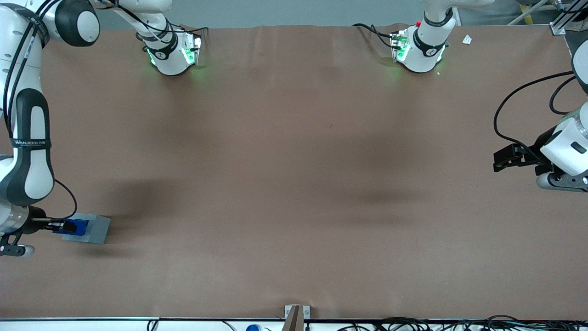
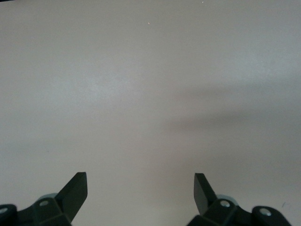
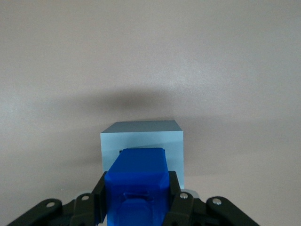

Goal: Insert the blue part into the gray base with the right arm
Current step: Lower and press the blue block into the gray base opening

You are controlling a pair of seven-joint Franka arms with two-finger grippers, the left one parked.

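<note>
Blue part (image 3: 136,181) clamped in pincer (image 3: 137,197) — joined to gray base (image 3: 142,136), both in the air, brown table (image 1: 294,184) around.

A robotics lab: white robot arms (image 1: 25,138) bolted to a brown paper-covered table (image 1: 294,184), black cables (image 1: 459,324) strung along its near edge.

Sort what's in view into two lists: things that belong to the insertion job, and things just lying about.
Job:
- blue part, clamped between the gripper's fingers, joined to the base
- gray base, in the air with the blue part
- right arm

Lying about:
- white scrap near the parked arm's mount
- cables along the table's front edge
</note>
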